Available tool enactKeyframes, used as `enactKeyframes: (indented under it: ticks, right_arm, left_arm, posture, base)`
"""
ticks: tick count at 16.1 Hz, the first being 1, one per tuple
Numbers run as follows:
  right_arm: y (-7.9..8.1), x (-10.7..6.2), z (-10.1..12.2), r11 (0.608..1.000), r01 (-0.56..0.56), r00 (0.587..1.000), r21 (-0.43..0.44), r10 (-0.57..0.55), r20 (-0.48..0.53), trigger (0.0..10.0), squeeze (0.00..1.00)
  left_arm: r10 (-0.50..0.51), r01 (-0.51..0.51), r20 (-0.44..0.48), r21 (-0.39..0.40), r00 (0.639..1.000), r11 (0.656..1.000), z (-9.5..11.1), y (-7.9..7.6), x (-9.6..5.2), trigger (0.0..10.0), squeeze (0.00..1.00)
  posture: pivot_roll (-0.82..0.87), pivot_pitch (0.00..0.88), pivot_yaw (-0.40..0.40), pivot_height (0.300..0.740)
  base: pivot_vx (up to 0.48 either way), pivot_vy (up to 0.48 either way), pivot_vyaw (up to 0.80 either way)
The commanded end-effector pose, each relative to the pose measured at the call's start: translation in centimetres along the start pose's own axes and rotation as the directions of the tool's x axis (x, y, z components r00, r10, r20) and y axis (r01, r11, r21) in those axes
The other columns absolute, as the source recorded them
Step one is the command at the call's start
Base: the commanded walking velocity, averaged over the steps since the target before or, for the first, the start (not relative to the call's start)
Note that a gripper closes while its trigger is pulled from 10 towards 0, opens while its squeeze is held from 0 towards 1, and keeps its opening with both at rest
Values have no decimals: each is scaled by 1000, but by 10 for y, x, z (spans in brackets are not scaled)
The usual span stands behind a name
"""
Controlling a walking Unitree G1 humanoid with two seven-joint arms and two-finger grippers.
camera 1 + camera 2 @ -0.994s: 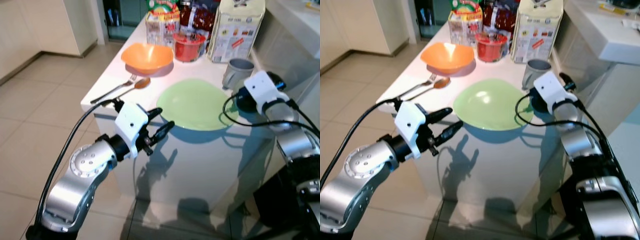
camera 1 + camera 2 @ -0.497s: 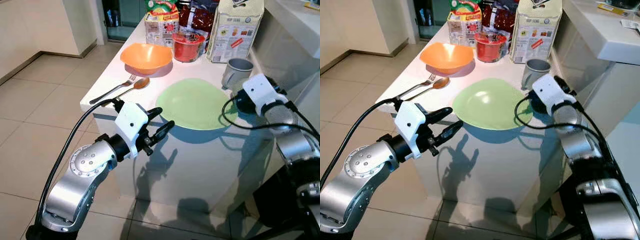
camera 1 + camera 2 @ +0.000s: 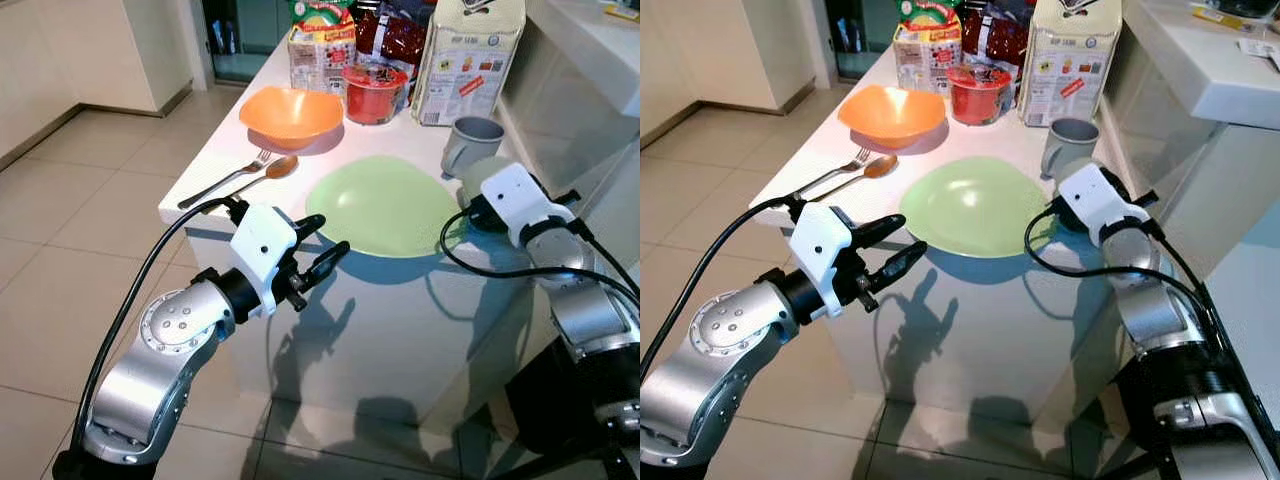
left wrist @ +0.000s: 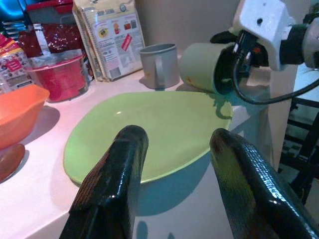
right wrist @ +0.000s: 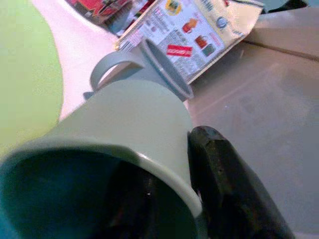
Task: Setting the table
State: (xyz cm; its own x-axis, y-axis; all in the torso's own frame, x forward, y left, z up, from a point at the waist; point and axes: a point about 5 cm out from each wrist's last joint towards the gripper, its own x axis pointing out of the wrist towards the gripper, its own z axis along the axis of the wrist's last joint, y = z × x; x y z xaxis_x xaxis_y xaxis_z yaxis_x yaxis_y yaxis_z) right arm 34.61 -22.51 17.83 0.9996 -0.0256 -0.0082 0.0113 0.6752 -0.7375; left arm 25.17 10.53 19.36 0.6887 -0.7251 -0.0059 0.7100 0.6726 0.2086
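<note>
Meanwhile, the right gripper (image 4: 234, 50) clamps a pale cup (image 4: 202, 67) tipped beside the green plate (image 3: 385, 205); next, seemingly, standing it upright. Left gripper (image 3: 320, 245) waits open.

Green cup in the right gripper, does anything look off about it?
Yes. The green cup is tipped on its side, mouth toward the right gripper, whose jaws pinch its rim, beside the upright grey mug.

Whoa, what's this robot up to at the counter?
It is setting a table. Its right gripper holds a pale green cup tipped on its side by the rim, just beside the green plate and in front of a grey mug. Its left gripper hovers open off the table's near edge, holding nothing. An orange bowl, fork and spoon lie further back.
</note>
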Motion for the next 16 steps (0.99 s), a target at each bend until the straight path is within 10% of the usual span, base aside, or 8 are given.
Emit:
enactKeyframes:
  ticks: [1,6,8,10,14,15,16]
  right_arm:
    - [-1,-3,1,1000,7,1000,8,-7,-5,0,0]
    - [-29,-19,43,999,53,991,0,-52,120,0,0]
    - [-30,-36,65,992,-17,979,121,-9,205,0,0]
    - [-24,-57,83,911,-119,945,396,-18,325,0,0]
    - [-1,-90,84,737,-231,924,635,-38,380,0,0]
    - [6,-102,82,712,-258,918,653,-30,395,2157,0]
    - [12,-116,82,677,-285,905,679,-43,423,10000,0]
  left_arm:
    - [-11,11,7,9,1000,1000,4,-3,1,10000,0]
    - [134,-135,28,66,991,989,7,10,6,10000,0]
    - [234,-237,49,64,971,969,9,16,10,10000,0]
    - [274,-277,65,33,959,960,8,17,9,10000,0]
    - [333,-336,69,39,941,941,7,20,1,10000,0]
    - [369,-371,56,41,928,928,5,25,-8,10000,0]
    - [402,-403,37,50,915,914,2,30,-20,10000,0]
  posture:
    - [-7,0,-11,740]
    - [-11,0,-7,740]
    - [-25,0,2,740]
    - [-35,0,8,740]
    - [-31,0,3,740]
    - [-21,0,-1,740]
    - [-17,0,0,740]
  base:
    - [0,0,0]
    - [0,0,0]
    - [0,0,0]
    - [0,0,0]
    - [0,0,0]
    - [0,-270,0]
    - [0,-480,0]
